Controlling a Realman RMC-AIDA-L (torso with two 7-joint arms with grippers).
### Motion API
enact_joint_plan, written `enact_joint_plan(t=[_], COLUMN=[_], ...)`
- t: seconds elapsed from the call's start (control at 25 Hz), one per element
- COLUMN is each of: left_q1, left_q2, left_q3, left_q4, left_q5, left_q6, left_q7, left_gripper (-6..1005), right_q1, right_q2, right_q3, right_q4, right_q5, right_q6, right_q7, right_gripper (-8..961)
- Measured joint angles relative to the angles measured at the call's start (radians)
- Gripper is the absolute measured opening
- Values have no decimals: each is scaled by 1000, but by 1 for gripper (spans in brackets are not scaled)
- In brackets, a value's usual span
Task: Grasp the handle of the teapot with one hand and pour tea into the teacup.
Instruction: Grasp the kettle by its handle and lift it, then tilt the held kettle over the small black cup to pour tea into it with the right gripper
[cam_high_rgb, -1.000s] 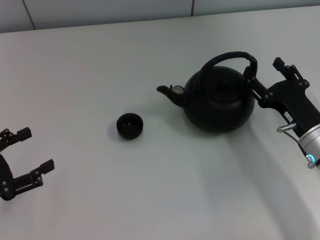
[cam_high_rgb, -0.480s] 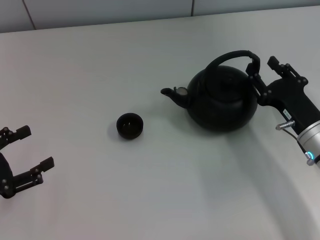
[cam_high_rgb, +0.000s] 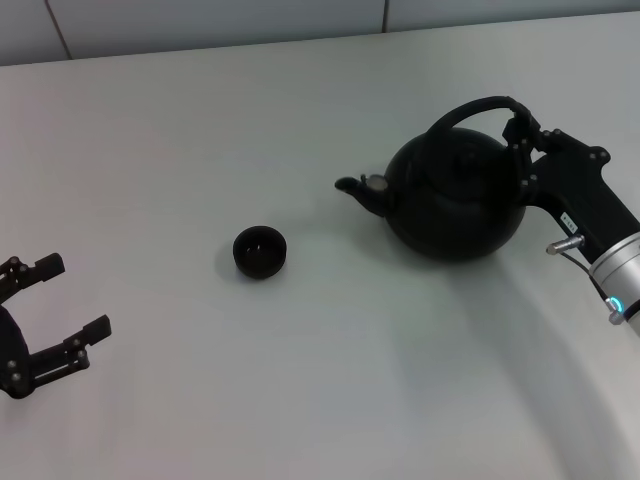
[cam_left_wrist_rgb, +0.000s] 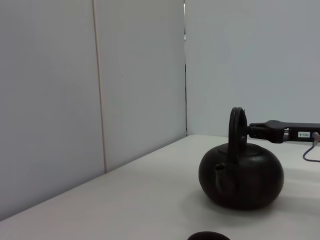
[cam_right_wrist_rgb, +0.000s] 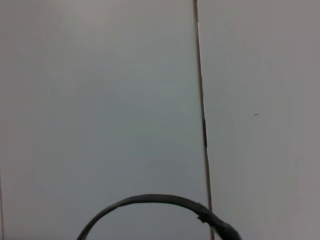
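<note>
The black teapot stands right of the table's middle, spout pointing left toward the small dark teacup. My right gripper reaches in from the right and is closing on the right end of the arched handle. The left wrist view shows the teapot spout-on, the handle edge-on, the right gripper level at the handle, and the teacup's rim. Only the handle's arc shows in the right wrist view. My left gripper rests open at the near left, holding nothing.
The white table ends at a wall with a vertical seam behind the teapot. The cup sits about a spout's length plus a gap left of the spout tip.
The right gripper's fingers have closed in on the handle's right end. The teapot has shifted to the right and slightly away. The left arm and the cup have stayed put.
</note>
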Motion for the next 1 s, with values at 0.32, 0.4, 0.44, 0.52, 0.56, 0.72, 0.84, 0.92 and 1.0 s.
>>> enact_joint_plan(t=[0.32,0.4,0.44,0.52,0.56,0.72,0.84,0.92,1.0], left_q1=[0,0,0,-1,-2,-6,-7,-7,-7], left_q2=[-7,-9,-10,-12,-13,-16,-17,-18,-19], left_q3=[-10,-10,-10,-11,-11,-12,-12,-12,-12], left_q4=[0,0,0,0,0,0,0,0,0], left_q5=[0,0,0,0,0,0,0,0,0], left_q6=[0,-1,-1,-2,-3,-5,-6,-6,-6], left_q7=[0,0,0,0,0,0,0,0,0], left_gripper=[861,861,861,860,860,860,860,861,861], right_q1=[28,49,63,99,116,194,232,247,258], right_q2=[-4,-5,-5,-5,-5,-5,-5,-5,-5], right_q3=[0,-2,-3,-8,-10,-11,-12,-13,-24], right_q4=[-32,-56,-71,-102,-117,-188,-213,-220,-223], right_q5=[-1,-6,-10,-18,-23,-73,-102,-115,-121], right_q6=[-5,-4,0,14,25,76,97,104,111], right_q7=[46,76,91,120,137,225,255,262,267], right_gripper=[87,87,86,86,86,86,86,86,86])
